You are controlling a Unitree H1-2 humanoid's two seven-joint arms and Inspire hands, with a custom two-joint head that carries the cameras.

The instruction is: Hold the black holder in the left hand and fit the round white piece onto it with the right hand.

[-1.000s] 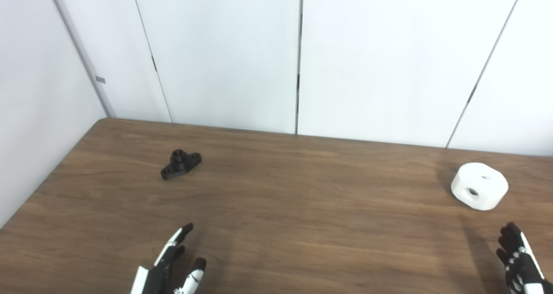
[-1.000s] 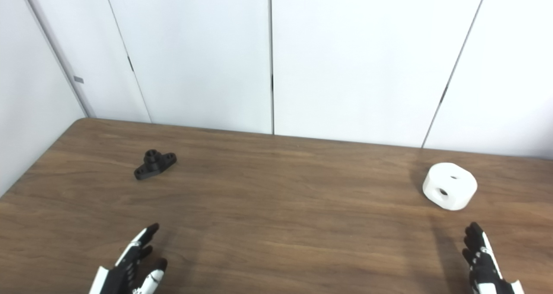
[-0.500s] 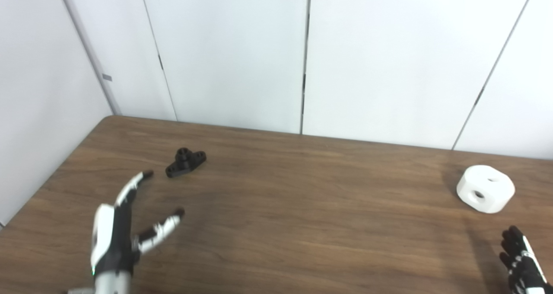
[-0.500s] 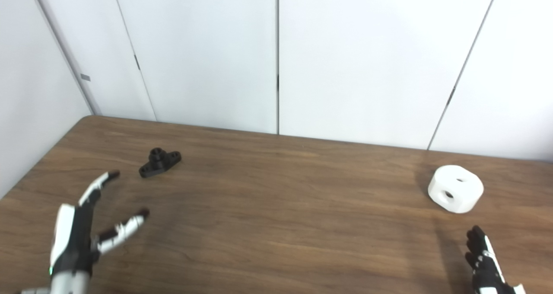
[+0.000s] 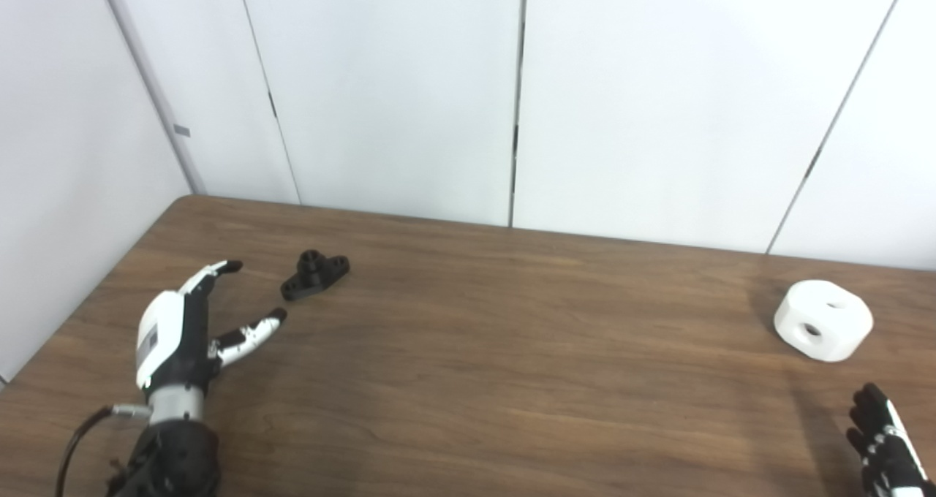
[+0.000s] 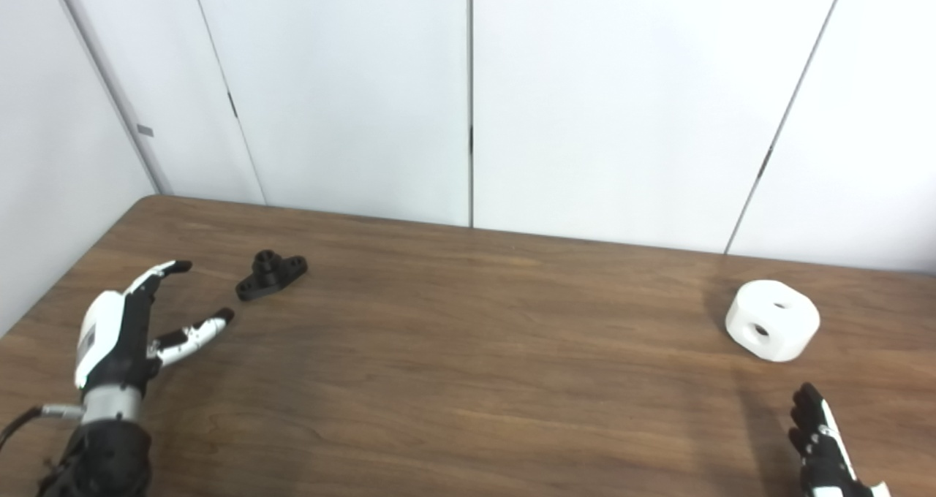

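Left hand (image 5: 179, 329): white shell on the back, black frame beneath, white fingers with black tips. Silver metal wrist collar, then a black forearm with a thin black cable looping at its left side. Right hand (image 5: 883, 442): black fingers with a white strip; only part shows.

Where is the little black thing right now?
The black holder lies on the table's far left part, just beyond the open left hand, not touching it.
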